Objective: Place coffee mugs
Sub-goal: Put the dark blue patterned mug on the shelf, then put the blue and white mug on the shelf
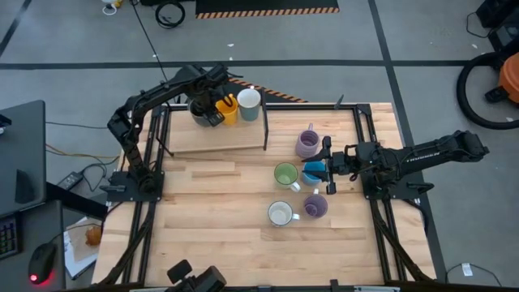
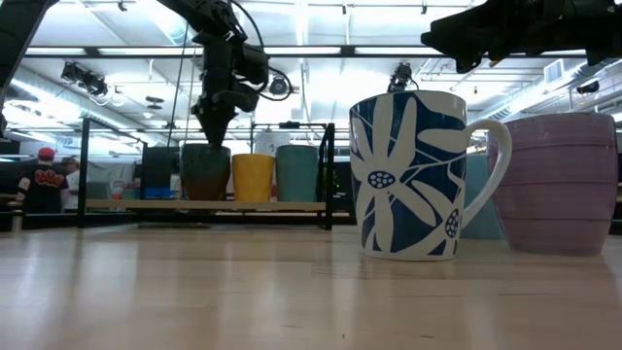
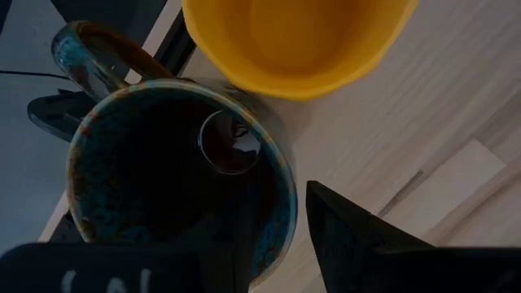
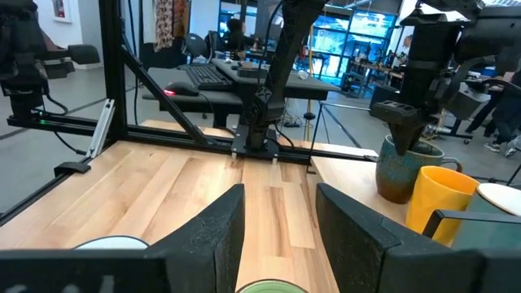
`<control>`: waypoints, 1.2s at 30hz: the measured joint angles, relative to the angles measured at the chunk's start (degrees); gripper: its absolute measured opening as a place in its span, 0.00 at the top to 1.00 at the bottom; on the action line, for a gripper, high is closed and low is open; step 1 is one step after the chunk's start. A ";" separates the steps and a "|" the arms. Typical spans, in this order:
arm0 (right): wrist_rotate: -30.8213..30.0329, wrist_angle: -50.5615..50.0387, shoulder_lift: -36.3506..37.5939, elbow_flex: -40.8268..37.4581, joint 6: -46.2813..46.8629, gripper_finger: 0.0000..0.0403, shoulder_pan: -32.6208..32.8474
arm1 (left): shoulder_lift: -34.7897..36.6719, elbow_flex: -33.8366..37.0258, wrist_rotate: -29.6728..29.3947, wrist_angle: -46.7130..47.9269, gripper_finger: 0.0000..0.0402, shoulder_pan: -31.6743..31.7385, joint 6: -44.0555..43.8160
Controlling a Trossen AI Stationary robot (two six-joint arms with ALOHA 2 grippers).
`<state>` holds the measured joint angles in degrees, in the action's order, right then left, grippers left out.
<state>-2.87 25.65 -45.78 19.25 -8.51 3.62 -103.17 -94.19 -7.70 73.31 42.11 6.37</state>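
A dark brown, blue-rimmed mug [image 1: 199, 109] [image 3: 163, 187], a yellow mug [image 1: 228, 109] [image 3: 293, 41] and a pale mug [image 1: 249, 102] stand in a row on a raised wooden shelf [image 1: 219, 139]. My left gripper [image 1: 209, 115] [image 2: 214, 131] points down into the dark mug, open. Its one visible finger [image 3: 358, 236] stands just outside the wall on the yellow mug's side; the other finger is lost in the dark inside. My right gripper [image 1: 327, 166] [image 4: 277, 203] hovers open above the blue mug [image 1: 313, 173] [image 2: 408, 175], which stands on the table.
On the table near the right gripper stand a lavender mug [image 1: 307, 144] [image 2: 559, 185], a green mug [image 1: 285, 175], a white mug [image 1: 280, 213] and a second lavender mug [image 1: 315, 206]. A black frame post [image 1: 266, 122] marks the shelf's right end. People show in the room behind.
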 joint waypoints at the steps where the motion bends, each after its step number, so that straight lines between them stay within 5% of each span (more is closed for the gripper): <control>1: 0.00 -0.02 0.00 0.00 0.00 0.61 0.00 | 0.08 0.00 -0.01 0.29 0.72 0.00 0.38; 9: 0.00 -0.05 0.00 0.00 0.00 0.61 0.00 | 1.00 -0.40 -0.45 2.15 0.72 -0.26 1.75; 17: 0.00 -0.30 0.00 0.00 0.00 0.61 0.01 | 1.00 -8.07 -1.62 4.68 0.72 -2.67 4.23; 22: 0.00 -0.81 0.00 0.00 0.00 0.61 0.01 | 1.04 -11.44 3.73 4.91 0.72 -8.48 10.91; 30: 0.00 -1.77 -0.02 0.00 1.47 0.61 0.00 | 0.95 -8.90 6.49 9.83 0.72 -16.50 6.91; 36: 0.00 -1.85 -0.02 0.00 1.49 0.61 0.00 | 0.93 -5.99 12.22 0.99 0.72 -26.57 4.80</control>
<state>-2.87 23.80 -45.80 19.25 -7.03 3.62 -102.24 -100.18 4.51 74.29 15.53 11.17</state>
